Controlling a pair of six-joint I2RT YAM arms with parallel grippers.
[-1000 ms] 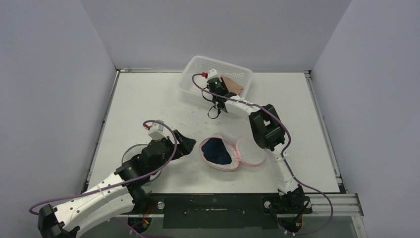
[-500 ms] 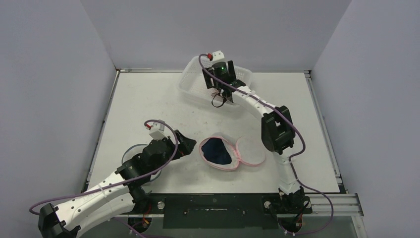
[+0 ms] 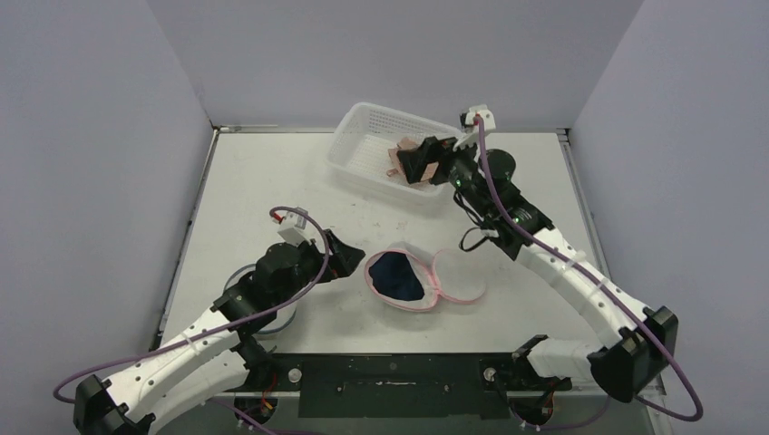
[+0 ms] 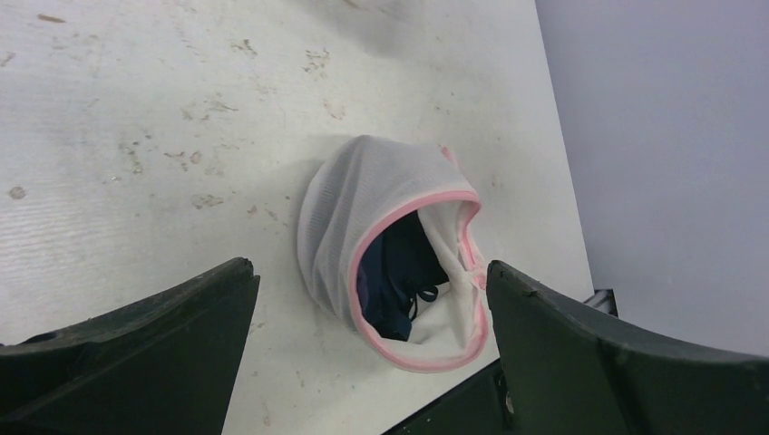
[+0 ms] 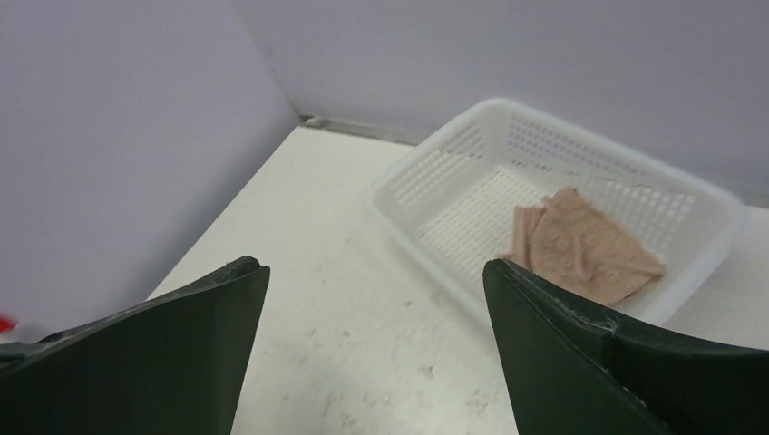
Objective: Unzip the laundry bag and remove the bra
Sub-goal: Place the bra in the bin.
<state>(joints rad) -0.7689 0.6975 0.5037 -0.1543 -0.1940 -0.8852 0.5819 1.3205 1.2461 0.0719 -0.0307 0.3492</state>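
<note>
Black fingers of the left gripper (image 3: 347, 257) stand wide apart with nothing between them, just left of the white mesh laundry bag with pink zip trim (image 3: 458, 276). This arm has hardly moved in the last second.

The bag lies on the white table (image 3: 272, 181), near the front centre. Its zip is undone and its mouth gapes. A dark blue garment (image 4: 399, 272) with a thin strap sits inside; I judge it to be a bra not yet removed.

The white perforated plastic basket (image 5: 426, 172) sits at the far edge. A beige lace garment (image 5: 580, 245), by its look a bra, now lies loose on the basket floor.

The right gripper (image 3: 423, 163) is the change. A second ago it was nearly closed above the basket. Now its jaws are spread and empty, and the arm has lifted high and turned. I read this as one item delivered. The dark garment needs the next reach.
</note>
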